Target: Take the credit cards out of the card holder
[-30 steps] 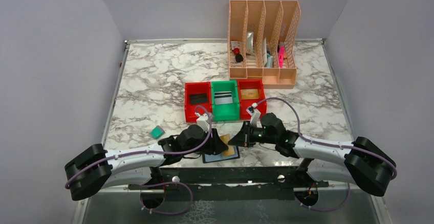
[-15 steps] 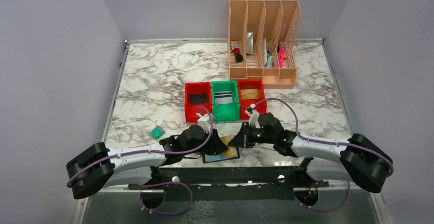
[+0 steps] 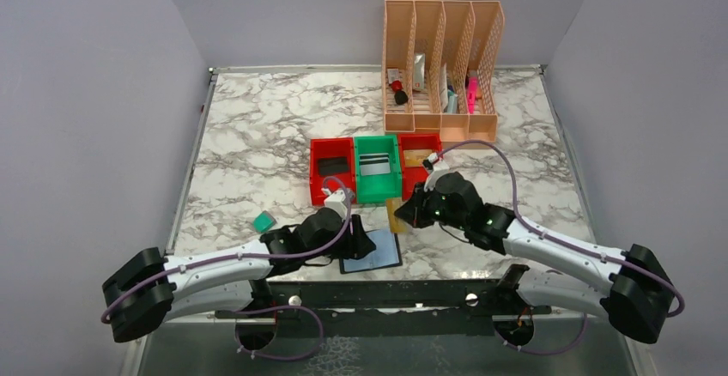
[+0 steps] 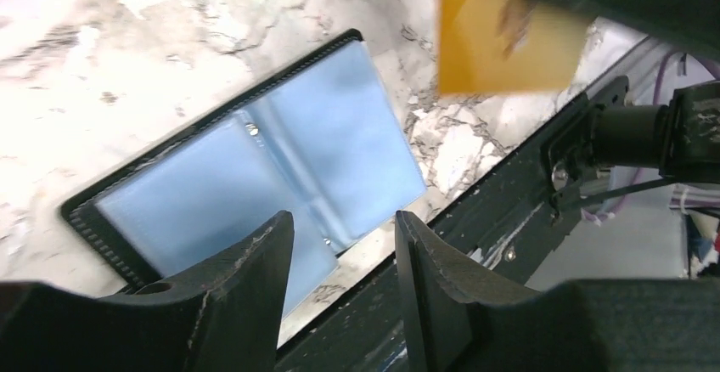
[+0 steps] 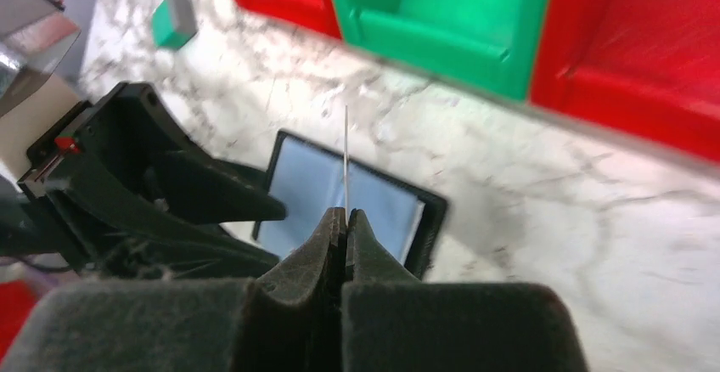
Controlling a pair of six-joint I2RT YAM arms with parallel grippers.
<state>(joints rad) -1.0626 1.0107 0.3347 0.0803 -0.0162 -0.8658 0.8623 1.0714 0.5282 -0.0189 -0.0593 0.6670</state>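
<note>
Bins (image 3: 378,193) just beyond card holder (image 3: 379,252)

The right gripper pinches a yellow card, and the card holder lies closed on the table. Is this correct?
Not quite: the card holder lies open, blue-grey inside facing up, as the left wrist view shows. The right gripper does pinch the yellow card.

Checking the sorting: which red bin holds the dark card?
The left red bin: a dark card lies inside. The right red bin shows a yellowish card.

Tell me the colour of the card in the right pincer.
The card is yellow-orange, seen best in the left wrist view.
</note>
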